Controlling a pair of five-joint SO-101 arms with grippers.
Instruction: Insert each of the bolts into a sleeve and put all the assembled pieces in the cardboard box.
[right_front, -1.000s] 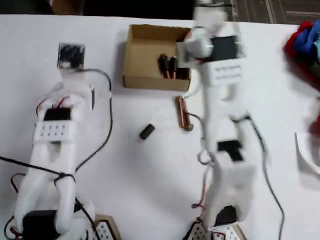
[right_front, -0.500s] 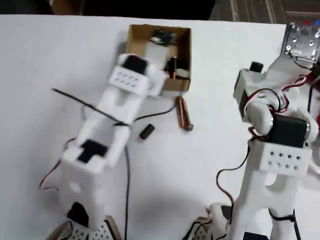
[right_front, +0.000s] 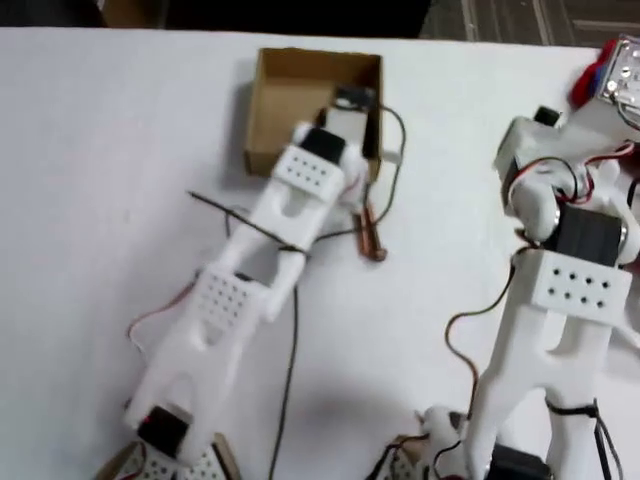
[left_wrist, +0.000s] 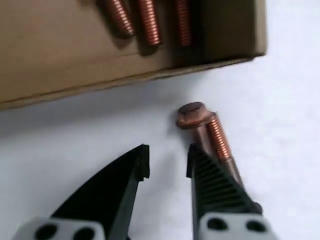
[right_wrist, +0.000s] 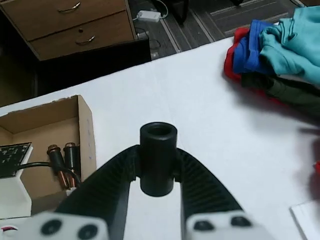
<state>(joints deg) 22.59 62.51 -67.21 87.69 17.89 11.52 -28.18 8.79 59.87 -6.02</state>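
Left gripper (left_wrist: 168, 155) stands open just beside the bolt (right_front: 372, 240), which lies at frame centre below the cardboard box (right_front: 262, 110), head toward it, shaft running away; right gripper (right_wrist: 157, 157) clamps an upright sleeve (right_wrist: 158, 137), bore up

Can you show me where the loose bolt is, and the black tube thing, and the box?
loose bolt (left_wrist: 216, 137), left wrist view, on its threaded shank.
black sleeve (right_wrist: 158, 160), right wrist view, on its outer side.
cardboard box (right_front: 292, 105), high view, on its bare floor.
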